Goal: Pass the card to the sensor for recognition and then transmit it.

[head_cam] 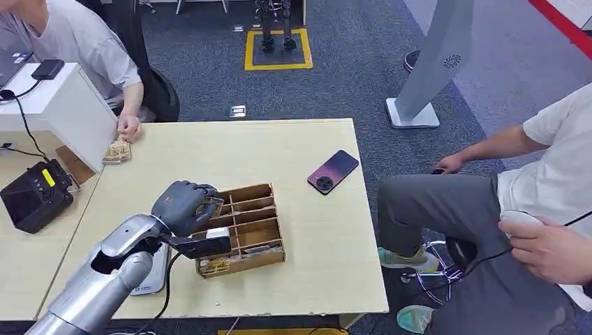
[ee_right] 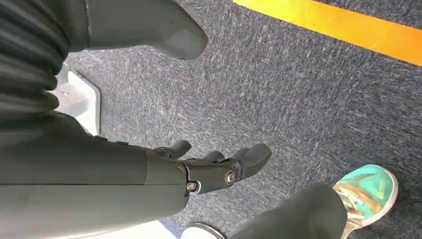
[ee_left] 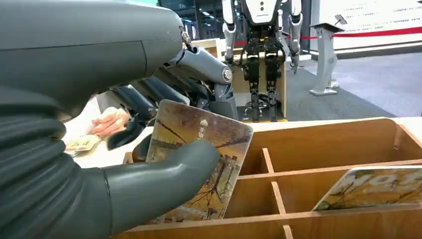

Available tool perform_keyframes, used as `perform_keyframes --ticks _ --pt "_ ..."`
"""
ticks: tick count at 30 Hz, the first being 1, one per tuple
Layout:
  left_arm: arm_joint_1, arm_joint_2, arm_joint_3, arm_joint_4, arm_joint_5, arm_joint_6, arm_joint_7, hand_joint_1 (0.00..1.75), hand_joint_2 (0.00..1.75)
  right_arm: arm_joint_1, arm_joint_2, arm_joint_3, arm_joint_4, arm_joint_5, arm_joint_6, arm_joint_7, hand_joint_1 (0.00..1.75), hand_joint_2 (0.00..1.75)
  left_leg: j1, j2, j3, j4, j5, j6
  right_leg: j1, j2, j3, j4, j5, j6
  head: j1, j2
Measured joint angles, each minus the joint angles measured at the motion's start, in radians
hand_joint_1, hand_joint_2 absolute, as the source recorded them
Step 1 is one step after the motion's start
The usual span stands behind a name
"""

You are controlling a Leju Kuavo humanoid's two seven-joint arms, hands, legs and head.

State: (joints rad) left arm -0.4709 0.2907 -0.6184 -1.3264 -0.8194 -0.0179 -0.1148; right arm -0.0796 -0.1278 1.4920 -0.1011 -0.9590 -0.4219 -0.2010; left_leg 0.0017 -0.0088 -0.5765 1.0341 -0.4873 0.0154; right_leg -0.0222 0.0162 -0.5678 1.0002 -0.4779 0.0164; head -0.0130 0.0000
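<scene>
Left wrist view: left hand (ee_left: 149, 164) pinches a card (ee_left: 209, 154) above the wooden box (ee_left: 338, 144); right hand (ee_right: 219, 167) hangs loosely spread, holding nothing.

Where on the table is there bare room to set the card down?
Bare patches: between the wooden organizer and phone, and the far middle between the person's hand and the phone. Crowded: the near left, where the left hand grips the card.
</scene>
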Motion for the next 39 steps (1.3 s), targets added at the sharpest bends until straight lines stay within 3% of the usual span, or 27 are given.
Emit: perform_keyframes --ticks 16,23,29,35,39 --pt "-0.022 0.009 0.000 -0.009 0.021 -0.003 -0.003 1.75 1.75 -0.001 0.002 0.007 0.000 -0.005 -0.009 -0.013 0.00 1.75 0.000 0.000 0.000 0.000 0.000 0.000 0.000 0.000 0.000 0.000 0.000 0.000 0.000 0.000" --pt "-0.273 0.060 0.072 -0.117 0.185 -0.123 0.047 1.75 1.75 0.000 0.002 0.008 0.002 -0.023 -0.010 -0.015 0.00 1.75 0.001 -0.001 -0.001 0.000 0.002 -0.001 0.001 -0.001 -0.001 0.001 0.002 -0.001 0.000 0.000" --pt "-0.520 0.089 0.136 -0.227 0.234 -0.180 0.141 1.75 1.75 0.003 0.005 0.008 0.002 -0.037 -0.001 0.014 0.00 1.75 0.001 -0.001 -0.001 0.000 0.002 -0.001 0.000 0.000 -0.001 0.001 0.002 -0.001 -0.001 0.000" --pt "-0.572 0.106 0.148 -0.237 0.227 -0.152 0.159 1.75 1.75 0.002 0.010 0.010 0.002 -0.042 -0.001 0.024 0.00 1.75 0.001 -0.001 -0.001 0.000 0.002 -0.001 0.001 0.000 -0.001 0.001 0.002 -0.001 0.000 0.000" --pt "-0.571 0.094 0.148 -0.160 0.092 -0.086 0.192 1.75 1.75 -0.003 0.010 0.019 0.002 -0.042 -0.001 0.024 0.00 1.75 0.001 -0.001 -0.001 0.000 0.003 -0.002 0.000 0.000 -0.001 0.001 0.002 -0.002 0.000 0.000"
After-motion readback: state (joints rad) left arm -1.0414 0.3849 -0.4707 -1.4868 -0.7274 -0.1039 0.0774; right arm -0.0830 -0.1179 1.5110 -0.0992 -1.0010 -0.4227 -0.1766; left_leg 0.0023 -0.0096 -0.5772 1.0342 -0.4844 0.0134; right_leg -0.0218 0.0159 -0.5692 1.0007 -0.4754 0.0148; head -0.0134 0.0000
